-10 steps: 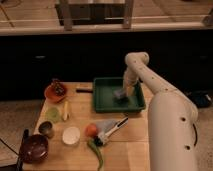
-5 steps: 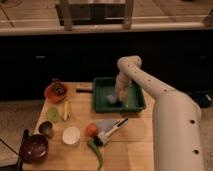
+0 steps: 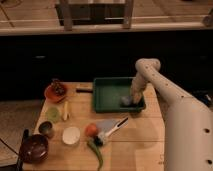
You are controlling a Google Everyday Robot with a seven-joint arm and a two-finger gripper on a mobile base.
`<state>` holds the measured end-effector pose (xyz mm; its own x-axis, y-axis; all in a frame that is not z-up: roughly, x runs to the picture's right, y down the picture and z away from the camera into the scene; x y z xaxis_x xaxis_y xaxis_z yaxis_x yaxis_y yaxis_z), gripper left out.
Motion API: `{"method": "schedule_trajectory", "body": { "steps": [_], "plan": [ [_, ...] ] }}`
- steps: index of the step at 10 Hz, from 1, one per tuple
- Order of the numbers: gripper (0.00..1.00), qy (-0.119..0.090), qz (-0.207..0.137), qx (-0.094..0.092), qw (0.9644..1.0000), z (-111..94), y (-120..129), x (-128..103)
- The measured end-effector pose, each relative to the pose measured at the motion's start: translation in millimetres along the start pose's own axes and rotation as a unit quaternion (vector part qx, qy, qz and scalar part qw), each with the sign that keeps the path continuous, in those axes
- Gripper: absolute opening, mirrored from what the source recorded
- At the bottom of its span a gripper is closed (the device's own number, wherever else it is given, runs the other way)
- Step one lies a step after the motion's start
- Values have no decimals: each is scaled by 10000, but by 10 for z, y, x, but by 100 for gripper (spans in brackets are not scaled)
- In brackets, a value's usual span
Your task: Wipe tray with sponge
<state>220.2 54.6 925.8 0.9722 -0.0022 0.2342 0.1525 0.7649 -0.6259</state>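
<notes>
The dark-green tray (image 3: 107, 95) lies at the back middle of the wooden table. The pale grey-blue sponge (image 3: 125, 101) rests on the tray floor near its front right corner. My gripper (image 3: 130, 99) reaches down from the white arm into the right end of the tray. It is shut on the sponge and presses it onto the tray floor.
A grey-blue sheet with a knife (image 3: 111, 125) lies in front of the tray, with an orange fruit (image 3: 90, 130) and a green pepper (image 3: 96, 151) beside it. A red bowl (image 3: 55, 91), green cup (image 3: 52, 114), metal cup (image 3: 46, 129), white bowl (image 3: 71, 135) and dark bowl (image 3: 34, 148) stand at the left.
My gripper moved left across the tray floor with the sponge, then came back right to the tray's front right corner. The other things on the table have not moved.
</notes>
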Motion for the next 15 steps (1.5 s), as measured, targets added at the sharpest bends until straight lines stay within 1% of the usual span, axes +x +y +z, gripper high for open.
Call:
{"method": "schedule_trajectory", "body": {
  "steps": [1, 2, 3, 4, 6, 7, 8, 10, 11, 13, 15],
  "plan": [
    [0, -25, 65, 18, 10000, -40, -77, 123],
    [0, -56, 84, 35, 9999, -67, -154, 162],
    [0, -80, 99, 52, 9999, -80, -209, 174],
    [0, -129, 84, 89, 9998, -104, -309, 112],
    [0, -208, 17, 130, 9997, -113, -451, -106],
    [0, -279, -37, 135, 9995, -104, -532, -348],
    [0, -342, -87, 178, 9992, -89, -612, -588],
    [0, -503, -133, 225, 9984, -39, -699, -1028],
    [0, -589, -140, 242, 9979, -30, -710, -1168],
    [0, -727, -158, 261, 9969, -28, -711, -1274],
    [0, -733, -142, 273, 9968, -36, -699, -1239]
  ]
}}
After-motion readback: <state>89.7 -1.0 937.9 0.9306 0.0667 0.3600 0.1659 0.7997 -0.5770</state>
